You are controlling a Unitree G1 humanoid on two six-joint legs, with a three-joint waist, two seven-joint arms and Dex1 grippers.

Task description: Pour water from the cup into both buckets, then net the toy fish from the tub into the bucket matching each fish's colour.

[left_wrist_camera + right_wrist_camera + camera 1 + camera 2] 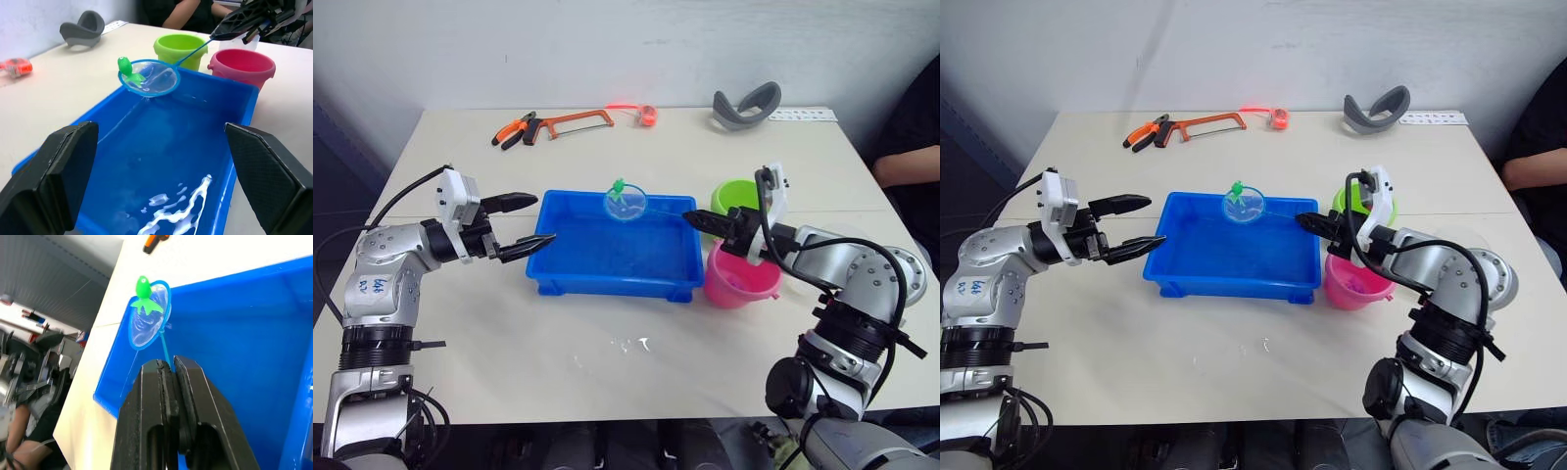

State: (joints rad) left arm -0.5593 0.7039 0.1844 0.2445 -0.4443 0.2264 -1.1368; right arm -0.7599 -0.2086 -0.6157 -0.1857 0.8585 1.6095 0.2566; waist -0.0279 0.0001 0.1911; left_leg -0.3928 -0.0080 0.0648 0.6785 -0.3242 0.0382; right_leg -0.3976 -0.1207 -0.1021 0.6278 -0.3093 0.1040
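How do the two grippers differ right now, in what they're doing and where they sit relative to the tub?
The right gripper is shut on the net handle, while the left gripper is open and holds nothing. The right gripper reaches over the tub from the side with the green bucket and pink bucket; the left gripper sits at the tub's opposite end. Both point inward toward the tub.

The right gripper point(697, 219) hides part of the pink bucket point(736, 284); its contents can't be made out.
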